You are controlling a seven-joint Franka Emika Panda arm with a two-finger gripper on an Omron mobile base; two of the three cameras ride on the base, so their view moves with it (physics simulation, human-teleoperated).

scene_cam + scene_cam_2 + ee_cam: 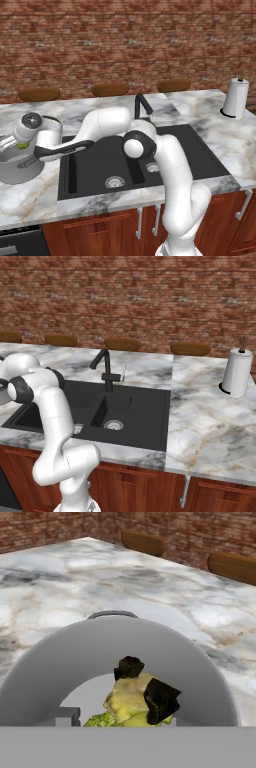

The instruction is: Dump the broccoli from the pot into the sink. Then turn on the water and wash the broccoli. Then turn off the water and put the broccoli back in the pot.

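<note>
The grey metal pot point(15, 172) stands on the marble counter left of the black sink point(95, 165). My arm reaches left across the sink, and the hand hangs over the pot's mouth. In the hand view I look down into the pot point(115, 632), whose loop handle is on the far side. The yellow-green broccoli point(125, 704) sits between my two dark fingertips point(161, 699), and the gripper point(144, 684) is shut on it inside the pot's rim. A speck of the green broccoli point(22, 146) shows under the hand in the left base view.
A black faucet point(142, 105) rises behind the sink point(140, 406). A paper towel roll point(235, 97) stands on the counter at the far right. Brown wooden stools stand behind the counter, before the brick wall. Cabinet doors run below the counter.
</note>
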